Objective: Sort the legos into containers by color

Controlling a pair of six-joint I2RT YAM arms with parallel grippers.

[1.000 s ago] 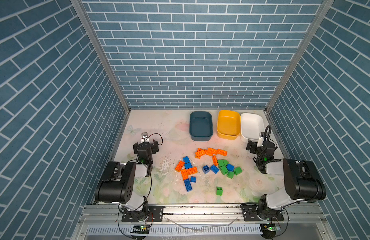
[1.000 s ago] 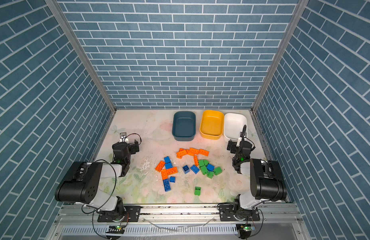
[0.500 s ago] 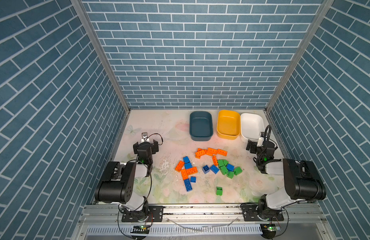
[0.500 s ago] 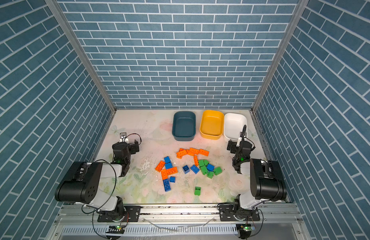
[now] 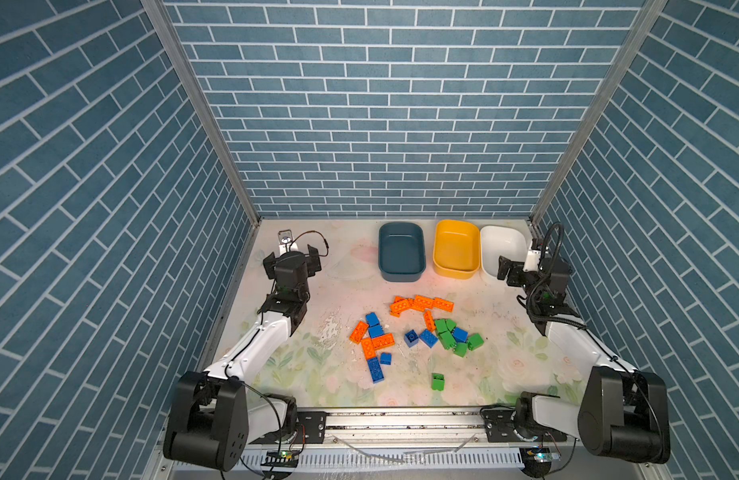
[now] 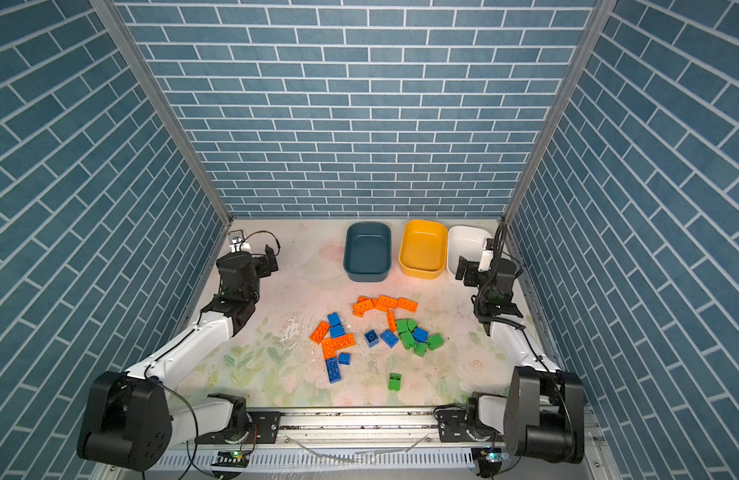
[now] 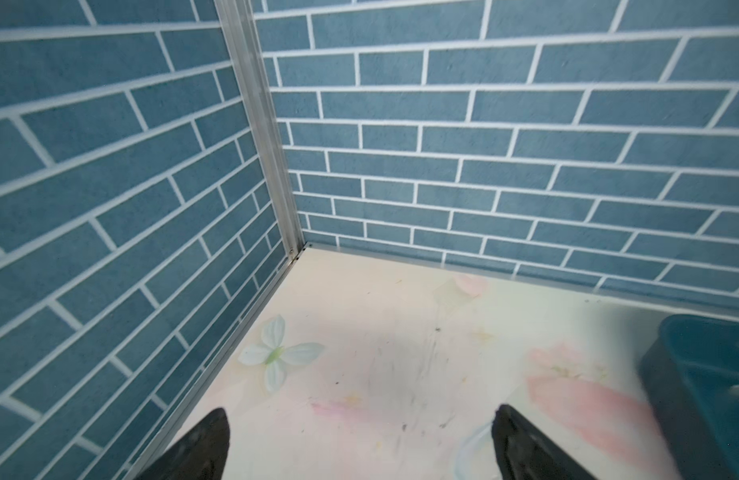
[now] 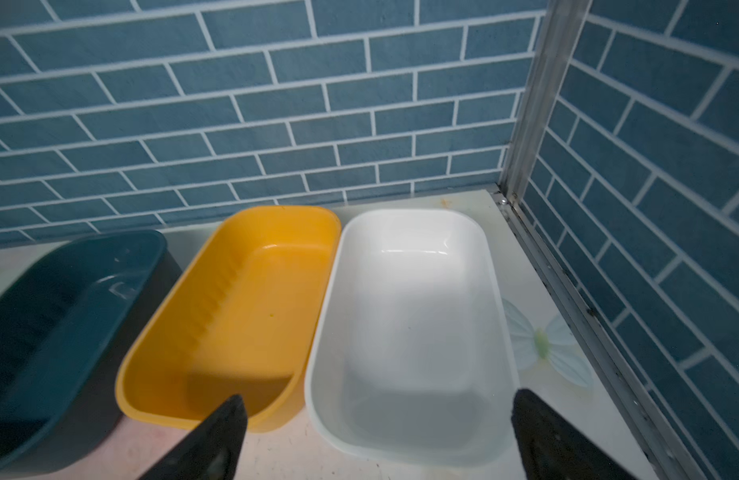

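Legos (image 5: pixel 428 337) lying loose on the floral tabletop (image 5: pixel 318 374), near its middle, seen in both top views. Orange legos (image 5: pixel 422 302), flat and long, form a short row on the far side of the scatter. Further orange pieces lie to the left of it, mixed with blue legos (image 5: pixel 375 331). Green legos (image 5: pixel 446 338), chunkier, are bunched on the right side of the scatter, touching one another, with a blue brick among them. One lone green lego (image 5: pixel 437 381) sits apart from the rest, nearer the front rail (image 5: pixel 401 419).

Along the brick-patterned back wall (image 5: pixel 380 124) stand, side by side, the dark teal tub (image 5: pixel 401 249) on the left, the yellow tub (image 5: pixel 457 247) in the middle and the white tub (image 5: pixel 500 245) on the right. Yellow and white are close against each other, and the teal stands just beside the yellow. Every brick in view is on the tabletop, outside the tubs.

Left gripper (image 7: pixel 361 419): jaws spread wide, only bare tabletop between them. It points toward the back left corner, and a corner of the teal tub shows at the edge of its wrist view.

Right gripper (image 8: pixel 376 409): jaws also spread wide, gripping nothing. It is poised just in front of the near ends of the yellow and white tubs.

Both grippers are well apart from the legos.
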